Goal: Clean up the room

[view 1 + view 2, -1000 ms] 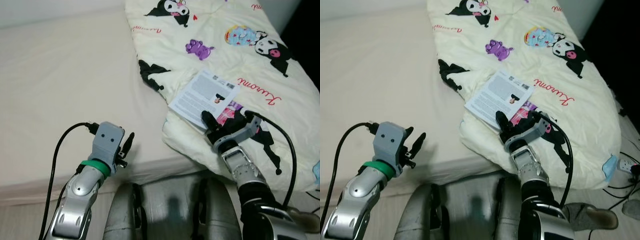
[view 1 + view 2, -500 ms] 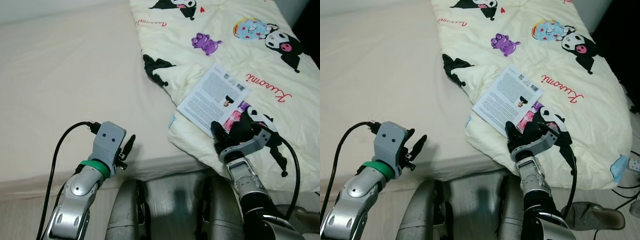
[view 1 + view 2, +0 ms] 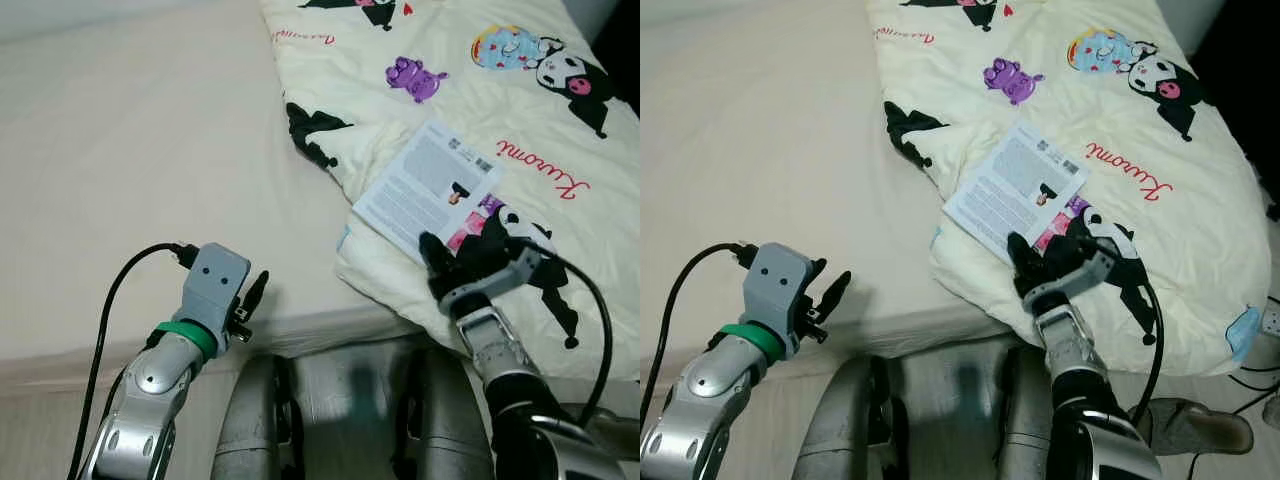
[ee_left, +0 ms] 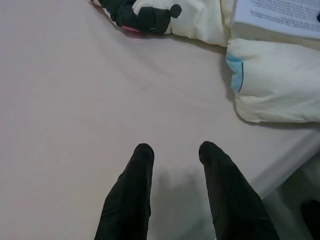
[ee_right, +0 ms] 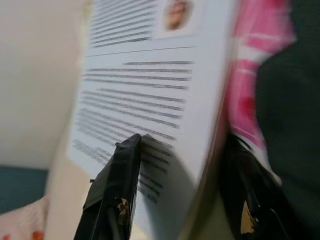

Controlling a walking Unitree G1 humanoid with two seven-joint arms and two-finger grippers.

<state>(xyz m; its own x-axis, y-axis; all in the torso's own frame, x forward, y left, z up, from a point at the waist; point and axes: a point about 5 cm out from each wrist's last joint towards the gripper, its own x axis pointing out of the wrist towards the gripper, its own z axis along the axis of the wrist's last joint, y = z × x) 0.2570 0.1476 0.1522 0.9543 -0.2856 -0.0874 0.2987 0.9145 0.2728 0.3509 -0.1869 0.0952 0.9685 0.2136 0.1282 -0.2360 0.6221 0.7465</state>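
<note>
Bed: a wide mattress (image 3: 130, 150) under a plain cream sheet, its near edge running just in front of the robot's legs.
Quilt: a pale yellow quilt (image 3: 520, 110) printed with cartoon figures and red lettering covers the right half of the bed, bunched up at the near right corner and hanging over the edge there.
Book: a thin book (image 3: 425, 190) with a white, closely printed back cover and a small portrait lies on the quilt close to the near right edge of the bed, turned at an angle; pink print of the quilt shows beside it.
Right gripper: the right gripper (image 3: 1065, 262) is at the book's near corner, fingers spread. In the right wrist view one finger (image 5: 117, 185) lies over the printed page and the other sits under the book's edge on the pink side, so the corner is between them; whether they have pinched it I cannot tell.
Left gripper: the left gripper (image 4: 175, 165) hovers well above the bare sheet by the near edge of the bed, well left of the quilt, fingers apart and holding nothing.
Floor: at the far right, beyond the hanging quilt, a white power strip with black cables (image 3: 1265, 325) and a grey slipper (image 3: 1200, 425).
</note>
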